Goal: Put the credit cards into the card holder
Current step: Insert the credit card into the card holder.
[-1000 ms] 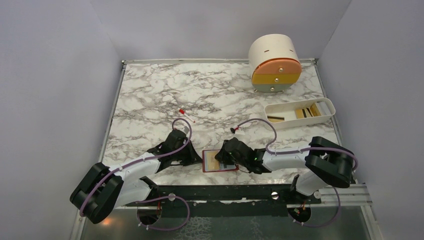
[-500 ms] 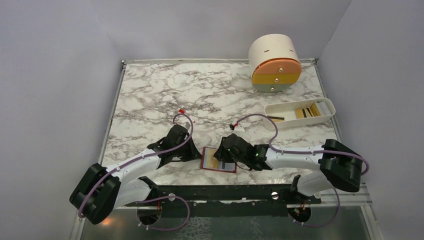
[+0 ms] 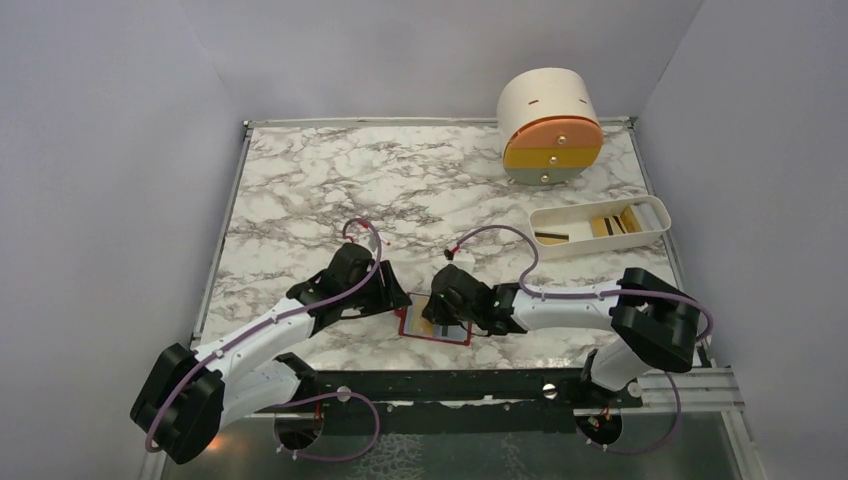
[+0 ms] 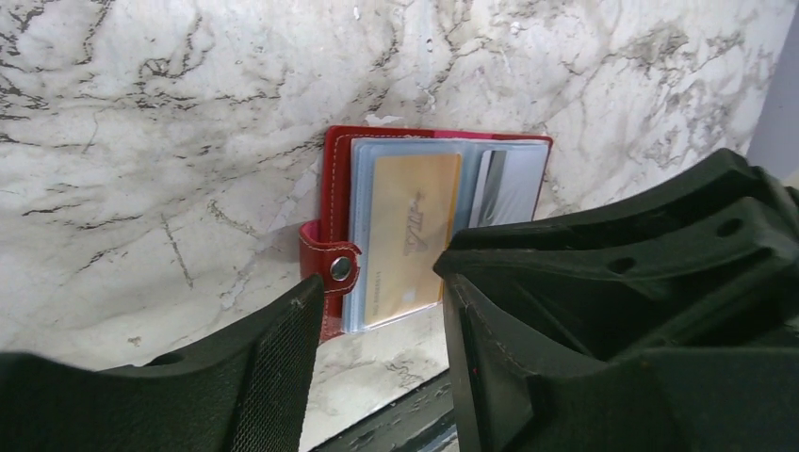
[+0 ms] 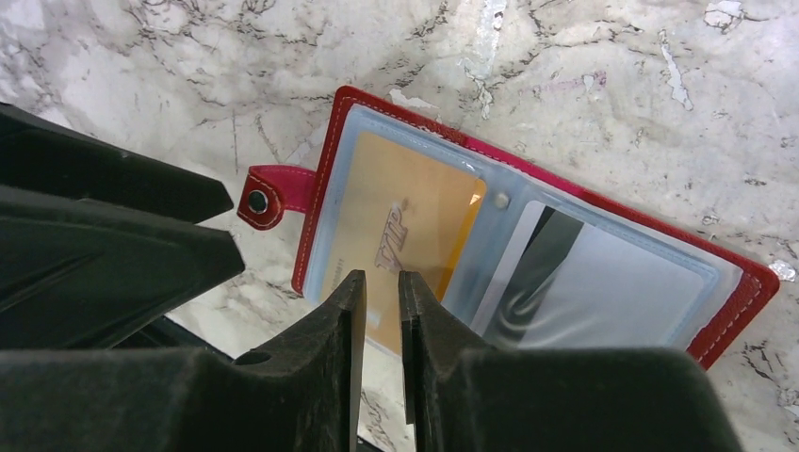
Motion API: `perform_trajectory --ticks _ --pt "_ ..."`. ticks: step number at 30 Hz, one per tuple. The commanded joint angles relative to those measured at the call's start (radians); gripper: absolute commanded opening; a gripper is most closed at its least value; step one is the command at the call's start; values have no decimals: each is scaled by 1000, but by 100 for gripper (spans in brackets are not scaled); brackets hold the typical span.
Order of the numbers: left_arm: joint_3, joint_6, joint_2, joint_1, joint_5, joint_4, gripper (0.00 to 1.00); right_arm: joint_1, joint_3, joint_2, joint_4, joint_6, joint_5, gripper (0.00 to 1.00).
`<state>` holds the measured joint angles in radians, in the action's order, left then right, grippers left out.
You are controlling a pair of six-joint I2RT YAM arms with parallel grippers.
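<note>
red card holder open flat; tan card in clear sleeve legible only in wrist views. left gripper fingers apart; right gripper fingers near-together over card, grip unclear.

In the top view, the right gripper covers the upper right of the card holder. The credit cards in the white tray at right are too small to tell apart. In the left wrist view, the right gripper hides the holder's lower right part and the near end of the grey card. In the right wrist view, the near end of the tan card runs behind the right gripper's fingers at bottom centre. Whether they pinch it cannot be told.
</note>
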<state>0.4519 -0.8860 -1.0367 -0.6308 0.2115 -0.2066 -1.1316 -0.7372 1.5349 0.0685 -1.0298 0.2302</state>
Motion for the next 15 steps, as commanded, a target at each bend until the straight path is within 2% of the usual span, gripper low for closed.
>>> perform_trajectory --ticks 1,10,15 --pt "17 -9 38 -3 14 23 53 -8 -45 47 65 18 40 19" --pt "-75 -58 -13 -3 133 264 56 -7 -6 58 72 -2 43 17" --pt "-79 -47 -61 -3 149 316 56 -8 10 65 64 -7 43 16"
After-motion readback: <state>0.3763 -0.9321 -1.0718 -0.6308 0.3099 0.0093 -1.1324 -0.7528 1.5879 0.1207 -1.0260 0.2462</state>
